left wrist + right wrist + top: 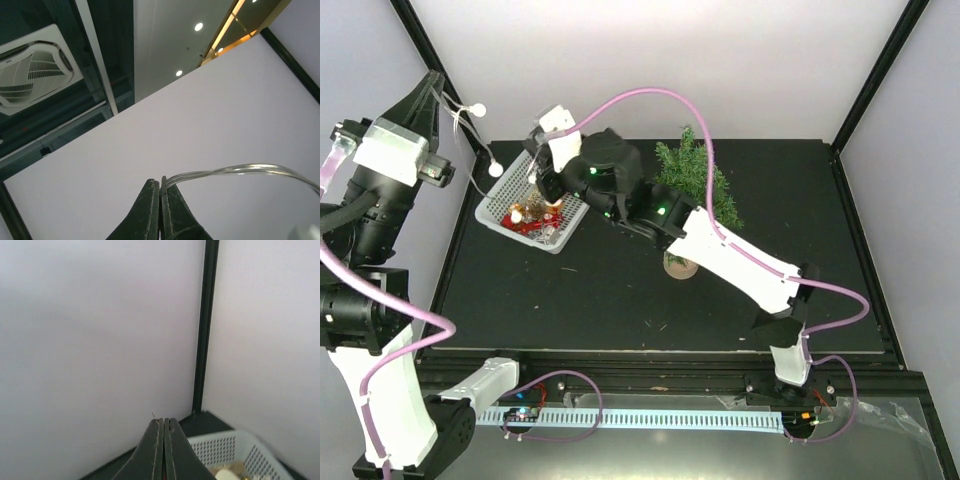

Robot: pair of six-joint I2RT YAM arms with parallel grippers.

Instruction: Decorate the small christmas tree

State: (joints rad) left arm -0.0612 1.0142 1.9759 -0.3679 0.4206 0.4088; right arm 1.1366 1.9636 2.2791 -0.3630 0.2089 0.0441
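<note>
The small christmas tree [698, 180] stands upright on its round tan base [680, 266] at the back middle of the black table, partly hidden by my right arm. My left gripper [433, 88] is raised high at the left and shut on a clear twisted light-string wire [225, 172]. The wire's white bulbs [478, 110] hang beside the gripper. My right gripper [536, 140] is shut above the far end of the white basket [500, 185], pointing at the back-left corner. A fine thread end shows at its fingertips [156, 426]; what it belongs to is hidden.
The basket holds red, gold and white ornaments [532, 215]; its mesh rim also shows in the right wrist view [225, 442]. A black frame post [204, 330] stands in the back-left corner. White walls close the back and both sides.
</note>
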